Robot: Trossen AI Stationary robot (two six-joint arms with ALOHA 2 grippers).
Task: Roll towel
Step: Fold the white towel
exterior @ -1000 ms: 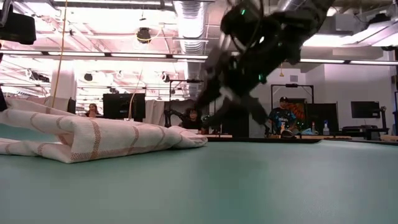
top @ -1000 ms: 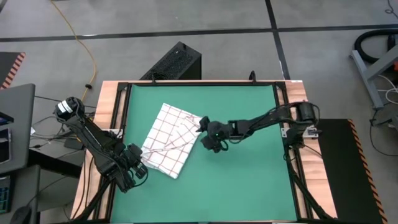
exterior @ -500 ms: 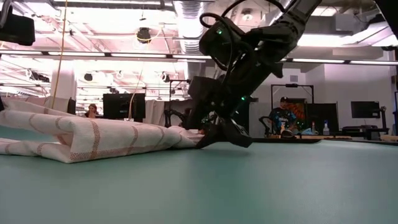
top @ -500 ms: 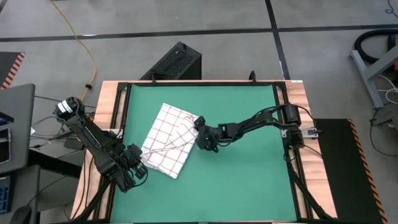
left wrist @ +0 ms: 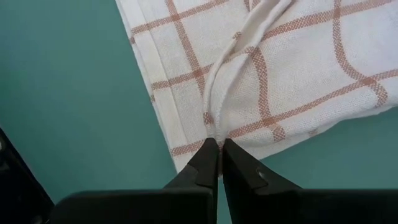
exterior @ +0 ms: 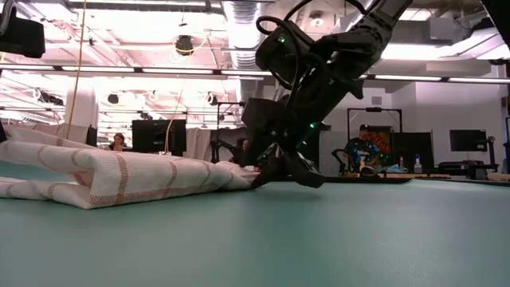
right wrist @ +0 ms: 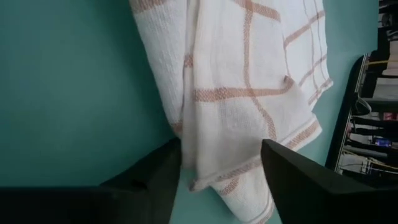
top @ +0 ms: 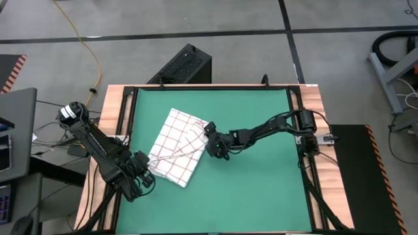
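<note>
left end effector [left wrist: 217, 149]: closed, empty, tips meeting just at the towel's near hem; it sat low on the worktop at the towel's near-left corner.
towel [top: 177, 145]: lay folded and rumpled on the green mat [top: 261, 189], left of centre, turned at a slant, not rolled.
right end effector [right wrist: 219, 163]: down on the mat at the towel's right corner, fingers [right wrist: 287, 171] spread either side of that corner with cloth between them, not clamped on it.
step: taking hold of the corner to start the roll, i judged.
doing it well: catch every layer at the corner, pinch deep, keep low, then turn the edge over evenly so the roll stays tight and straight.
risk: a shallow pinch would lift only the top layer.
room: people and monitors stood far behind.
</note>
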